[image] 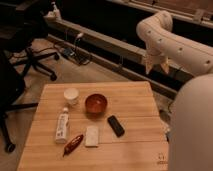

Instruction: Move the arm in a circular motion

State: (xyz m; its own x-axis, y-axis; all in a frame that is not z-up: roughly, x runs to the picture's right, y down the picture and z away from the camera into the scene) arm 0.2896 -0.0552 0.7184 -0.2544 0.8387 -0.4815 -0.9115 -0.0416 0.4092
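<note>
The cream-white arm (pixel 187 52) fills the right side of the camera view. Its thick lower segment (pixel 192 130) rises at the bottom right edge. A thinner segment runs up and left to a rounded joint (pixel 157 25) and bends downward. The gripper (pixel 155 64) hangs at that end, pointing down, above the floor just beyond the far right corner of the wooden table (pixel 135 100). It holds nothing that I can see.
On the table stand a white cup (pixel 71 95), a reddish-brown bowl (pixel 95 104), a white bottle (pixel 61 125), a red packet (pixel 73 144), a white block (pixel 92 136) and a black object (pixel 116 125). An office chair (pixel 30 37) and cables (pixel 75 50) are on the left.
</note>
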